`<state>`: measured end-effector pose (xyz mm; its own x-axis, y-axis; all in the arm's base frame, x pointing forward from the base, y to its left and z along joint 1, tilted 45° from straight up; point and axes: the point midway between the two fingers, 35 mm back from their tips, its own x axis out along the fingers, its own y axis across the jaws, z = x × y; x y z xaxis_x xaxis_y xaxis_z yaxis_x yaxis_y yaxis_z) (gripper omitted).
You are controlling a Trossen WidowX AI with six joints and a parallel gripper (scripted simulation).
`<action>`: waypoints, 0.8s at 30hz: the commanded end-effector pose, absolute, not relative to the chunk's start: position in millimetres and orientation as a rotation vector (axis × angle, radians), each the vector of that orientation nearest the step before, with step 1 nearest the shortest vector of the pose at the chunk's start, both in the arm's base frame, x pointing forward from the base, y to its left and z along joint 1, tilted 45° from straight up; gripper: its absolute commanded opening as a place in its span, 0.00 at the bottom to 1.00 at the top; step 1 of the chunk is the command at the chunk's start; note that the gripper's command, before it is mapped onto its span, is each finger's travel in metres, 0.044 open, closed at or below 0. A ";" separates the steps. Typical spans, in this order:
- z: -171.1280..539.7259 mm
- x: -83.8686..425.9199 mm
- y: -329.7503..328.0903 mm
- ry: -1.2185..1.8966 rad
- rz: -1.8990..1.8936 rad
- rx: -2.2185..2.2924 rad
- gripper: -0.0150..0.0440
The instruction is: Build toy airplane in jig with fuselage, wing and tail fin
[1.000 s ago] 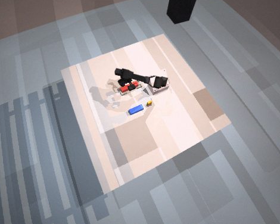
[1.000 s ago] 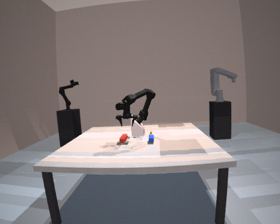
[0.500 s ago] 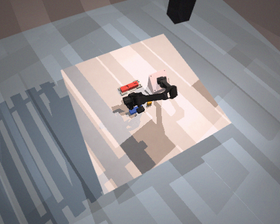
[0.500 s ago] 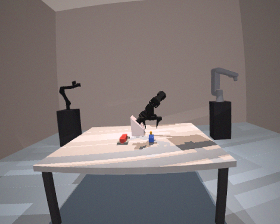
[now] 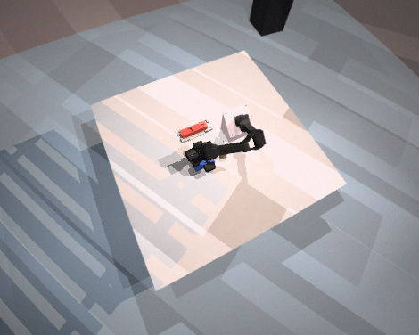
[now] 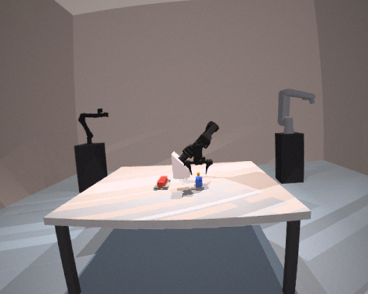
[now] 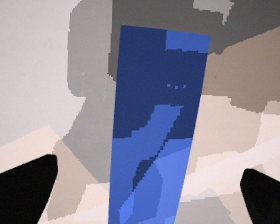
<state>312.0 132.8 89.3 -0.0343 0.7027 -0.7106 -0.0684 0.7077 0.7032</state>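
Note:
The red fuselage (image 5: 193, 129) (image 6: 162, 181) lies lengthwise in the pale jig (image 6: 158, 188) and looks flat. Two dark socket openings show on its top in the top view. The blue wing (image 5: 199, 167) (image 6: 199, 181) (image 7: 150, 75) is a long block apart from the jig, partly hidden by the arm in the top view; its tab cannot be made out. The small yellow tail fin (image 5: 223, 157) (image 6: 198, 173) is beyond the wing's far end in the exterior view. My gripper (image 6: 199, 171) (image 7: 152, 172) is wide open and empty above the wing, one finger to each side of it.
A white wedge-shaped block (image 5: 229, 129) (image 6: 178, 169) stands near the arm, behind the jig and wing in the exterior view. The tabletop (image 5: 262, 191) (image 6: 144, 208) carries all these parts. Two other arms stand on black pedestals beyond the table.

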 end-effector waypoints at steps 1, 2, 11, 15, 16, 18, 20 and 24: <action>83.2 310.4 137.7 1.494 0.669 0.561 1.00; 82.7 310.4 138.3 1.494 0.669 0.561 1.00; 72.4 310.5 148.3 1.494 0.669 0.561 1.00; 67.9 310.3 152.9 1.494 0.669 0.561 1.00; 66.7 310.2 154.1 1.494 0.669 0.561 1.00; 64.5 310.0 156.4 1.494 0.669 0.561 1.00; 62.2 309.8 158.7 1.494 0.669 0.561 1.00; 57.8 309.2 163.3 1.494 0.670 0.562 1.00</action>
<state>310.9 161.2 62.2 -0.0351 0.7076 -0.7057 -0.0673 0.7029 0.7081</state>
